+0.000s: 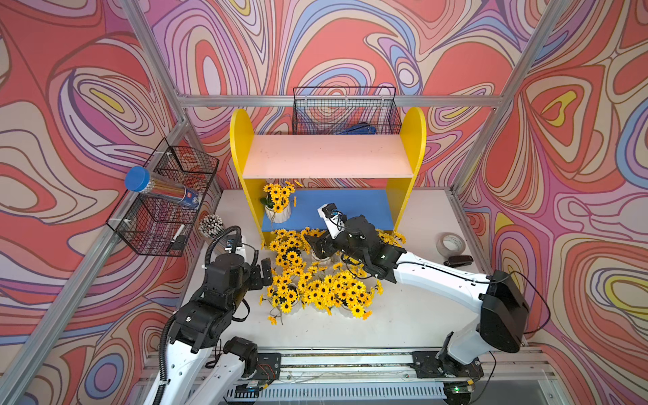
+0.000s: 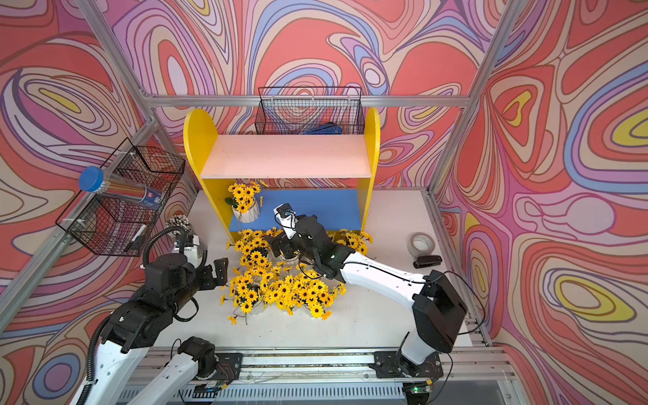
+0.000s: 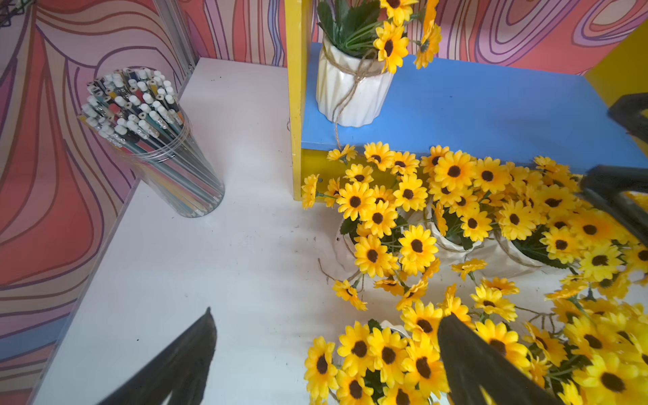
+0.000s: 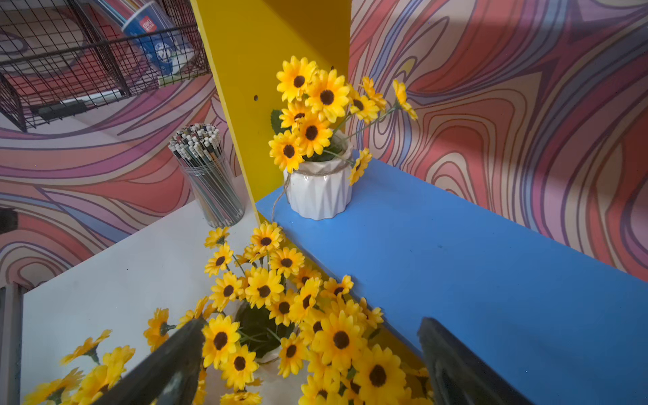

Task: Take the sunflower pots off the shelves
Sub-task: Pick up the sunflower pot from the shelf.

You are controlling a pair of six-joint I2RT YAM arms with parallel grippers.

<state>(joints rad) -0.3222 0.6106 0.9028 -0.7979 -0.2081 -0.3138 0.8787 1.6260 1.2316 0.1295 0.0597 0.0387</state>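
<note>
The shelves (image 1: 242, 140) are a yellow unit with a bare pink upper board (image 1: 326, 154) and a blue lower board (image 1: 354, 210). One sunflower pot (image 1: 278, 214) (image 2: 247, 214) (image 3: 350, 94) (image 4: 319, 193), white and tied with twine, stands upright at the left end of the blue board. Several more sunflower pots (image 1: 329, 287) (image 3: 452, 242) crowd the table in front of the shelves. My right gripper (image 1: 317, 245) (image 4: 312, 319) hangs open above the pots by the board's front edge, holding nothing. My left gripper (image 1: 266, 273) (image 3: 329, 312) is open and holds nothing, at the left edge of the cluster.
A clear cup of pencils (image 1: 210, 224) (image 3: 150, 140) stands left of the shelves. A wire basket (image 1: 164, 200) with a blue-capped tube (image 1: 157, 186) hangs on the left wall, another basket (image 1: 345, 112) behind the shelves. A tape roll (image 1: 450, 243) and a black stapler (image 1: 457, 260) lie at the right.
</note>
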